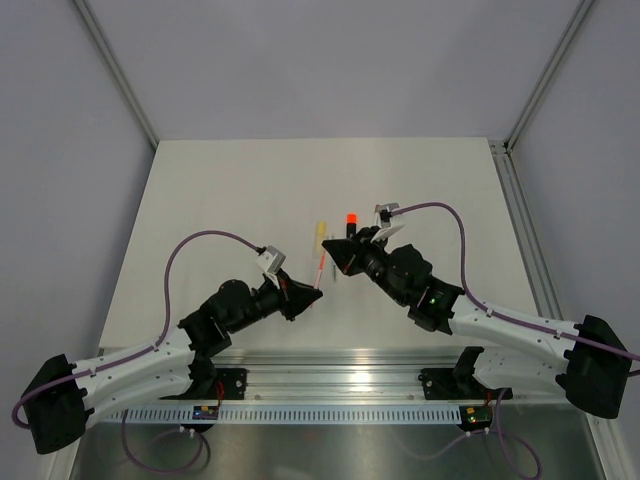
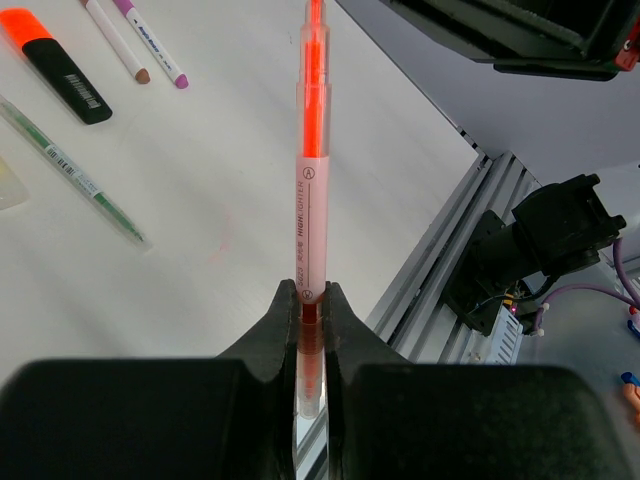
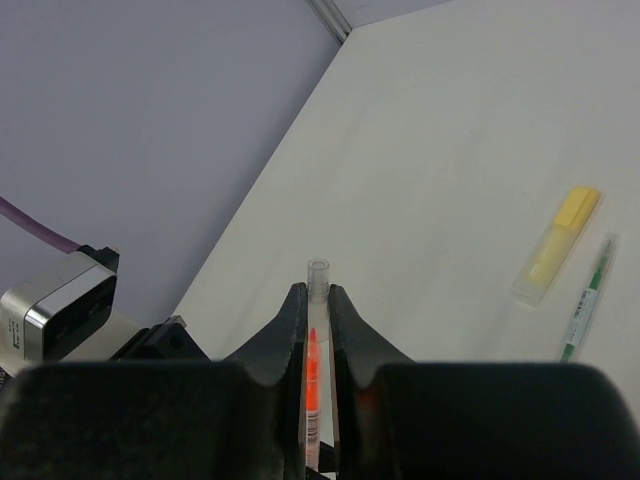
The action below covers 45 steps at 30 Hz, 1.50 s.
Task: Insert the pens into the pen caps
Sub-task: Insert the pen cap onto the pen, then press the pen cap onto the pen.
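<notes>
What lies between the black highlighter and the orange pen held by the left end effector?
Left wrist view: a brown-tipped white pen and a purple-tipped white pen lie between the black highlighter and the orange pen; otherwise bare table.

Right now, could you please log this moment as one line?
left gripper: shut on orange pen | right gripper: shut on clear cap | insertion: cannot tell

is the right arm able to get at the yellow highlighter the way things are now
Reach, likely yes; grasp, likely no. The yellow highlighter lies uncovered on the table near the right pincer, but that pincer is shut on a small clear cap.
</notes>
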Each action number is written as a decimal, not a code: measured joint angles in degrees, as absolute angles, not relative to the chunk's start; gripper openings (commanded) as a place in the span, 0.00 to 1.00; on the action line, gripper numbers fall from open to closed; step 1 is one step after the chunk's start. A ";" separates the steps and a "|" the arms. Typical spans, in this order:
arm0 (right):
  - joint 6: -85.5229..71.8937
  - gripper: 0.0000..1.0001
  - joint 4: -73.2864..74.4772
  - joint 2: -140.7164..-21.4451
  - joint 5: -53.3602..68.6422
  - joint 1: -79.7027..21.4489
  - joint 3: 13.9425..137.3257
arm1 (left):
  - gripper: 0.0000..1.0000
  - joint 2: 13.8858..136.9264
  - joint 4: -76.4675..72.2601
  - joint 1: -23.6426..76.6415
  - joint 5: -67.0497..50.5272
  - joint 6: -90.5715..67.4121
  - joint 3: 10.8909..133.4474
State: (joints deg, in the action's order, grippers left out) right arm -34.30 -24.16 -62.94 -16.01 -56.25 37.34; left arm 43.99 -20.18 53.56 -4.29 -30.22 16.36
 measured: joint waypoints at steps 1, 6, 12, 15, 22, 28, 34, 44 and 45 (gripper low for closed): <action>-34.30 0.00 -24.16 -62.94 -16.01 -56.31 37.34 | 0.00 43.97 -20.16 53.56 -4.27 -30.22 16.36; -34.83 0.00 -24.62 -62.85 -16.19 -58.28 36.67 | 0.00 42.44 -19.62 53.56 -4.01 -30.24 16.36; -35.48 0.00 -27.05 -61.67 -19.22 -61.23 33.45 | 0.00 41.08 -17.19 53.95 -4.05 -30.28 16.27; -35.31 0.00 -27.35 -60.95 -20.88 -62.48 32.71 | 0.00 40.80 -16.56 54.19 -4.54 -30.46 16.27; -33.67 0.00 -27.31 -60.12 -25.28 -66.63 32.53 | 0.00 39.55 -14.52 54.43 -7.07 -32.45 16.75; -32.71 0.00 -26.37 -56.34 -29.17 -70.50 31.46 | 0.00 41.25 -12.05 54.74 -12.19 -35.22 20.10; -34.68 0.00 -24.34 -49.95 -31.97 -72.90 28.01 | 0.00 43.44 -9.69 55.35 -16.91 -37.47 23.24; -42.87 0.00 -24.93 -50.72 -40.36 -78.13 22.76 | 0.00 47.88 -5.34 55.81 -20.29 -39.88 24.51; -43.90 0.00 -25.39 -51.11 -41.41 -78.91 22.17 | 0.00 48.47 -4.75 55.86 -20.58 -40.07 24.64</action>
